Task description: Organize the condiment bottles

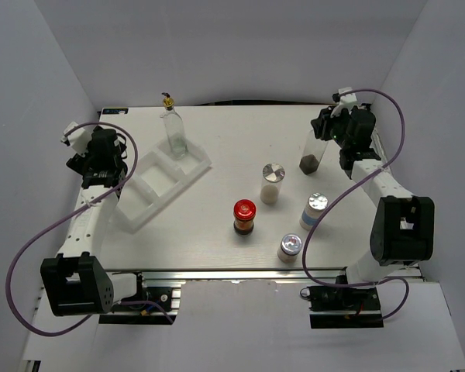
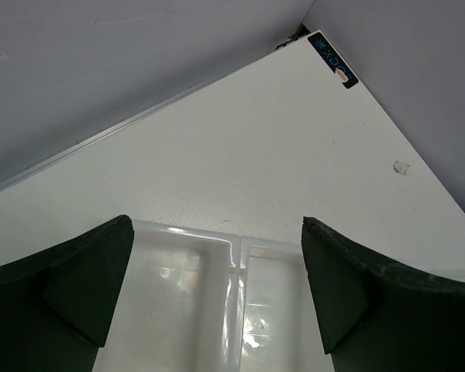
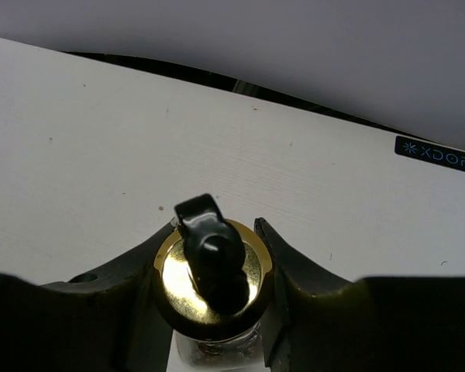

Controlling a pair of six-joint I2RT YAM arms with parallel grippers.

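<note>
Grasping gold-topped bottle (image 1: 311, 153) at two o'clock in right tool (image 3: 215, 249), left tool (image 2: 217, 226) released; lift upright toward ten-o'clock rack (image 1: 159, 187).

The rack (image 1: 167, 182) is glossy, half-clear white plastic on a matt white table (image 1: 240, 132). In the rack, the glass bottle (image 1: 174, 133) is clear and smooth. Right of the rack, the shakers (image 1: 272, 183) have brushed silver metal lids, and the jar (image 1: 244, 217) has a shiny red cap. Farther right, the second bottle (image 1: 313, 151) has a polished gold top (image 3: 170, 279) with a glossy black spout (image 3: 209, 248), set between the matt black fingers (image 3: 325, 310) of the right gripper (image 3: 213, 310).
</note>
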